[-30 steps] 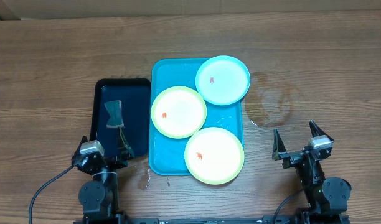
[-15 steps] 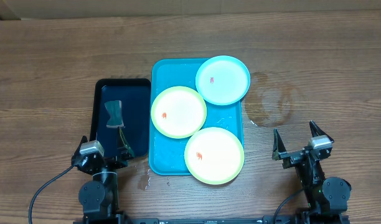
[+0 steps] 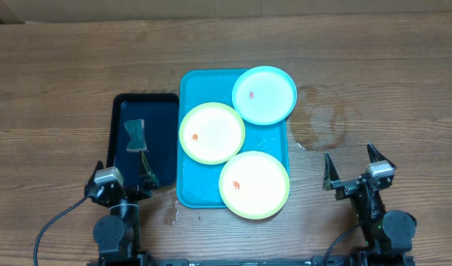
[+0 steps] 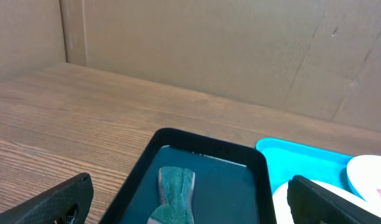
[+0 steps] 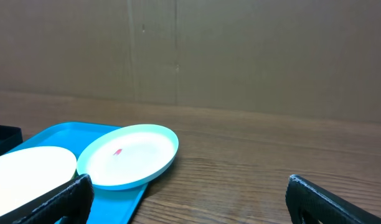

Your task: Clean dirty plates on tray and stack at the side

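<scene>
- Overhead: three plates on the turquoise tray. Two are yellow-green plates and one is a light-blue plate, all smeared red. Left gripper and right gripper both gape wide, empty.
- Left wrist: one green sponge lies in the navy tray.
- Right wrist: the light-blue plate overhangs the tray's rim.

nothing differs from a second ago: no plates shift on the tray, and nothing beside it moves.
</scene>
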Controlling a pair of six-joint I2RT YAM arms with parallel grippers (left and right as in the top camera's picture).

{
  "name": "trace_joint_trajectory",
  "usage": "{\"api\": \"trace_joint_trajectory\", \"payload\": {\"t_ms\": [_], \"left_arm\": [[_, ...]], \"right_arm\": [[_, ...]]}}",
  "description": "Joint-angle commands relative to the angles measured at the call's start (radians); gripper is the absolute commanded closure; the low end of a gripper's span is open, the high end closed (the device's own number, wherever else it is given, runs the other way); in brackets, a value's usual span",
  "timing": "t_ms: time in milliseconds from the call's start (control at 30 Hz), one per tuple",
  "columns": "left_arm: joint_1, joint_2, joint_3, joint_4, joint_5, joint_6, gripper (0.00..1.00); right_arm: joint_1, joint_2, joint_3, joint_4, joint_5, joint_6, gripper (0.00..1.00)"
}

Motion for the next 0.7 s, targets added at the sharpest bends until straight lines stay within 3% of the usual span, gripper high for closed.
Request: {"api": "trace_joint_trajectory", "payload": {"t_ms": [0, 200, 400, 667], "left_arm": [[-0.008, -0.009, -0.003, 0.006, 0.007, 0.015, 0.00], [-0.008, -0.009, -0.003, 0.008, 0.023, 0.015, 0.00], [-0.008, -0.009, -0.003, 0.000, 0.161, 0.014, 0.00], [-0.007, -0.008, 0.006, -0.015, 0.198, -0.083, 0.00]], "right_arm": [[-0.001, -0.009, -0.011, 0.005, 0.002, 0.002, 0.00], [-0.001, -0.009, -0.011, 0.006, 0.002, 0.002, 0.00], [-0.001, -0.009, -0.011, 0.005, 0.002, 0.002, 0.00], [-0.001, -0.009, -0.011, 0.005, 0.002, 0.002, 0.00]]}}
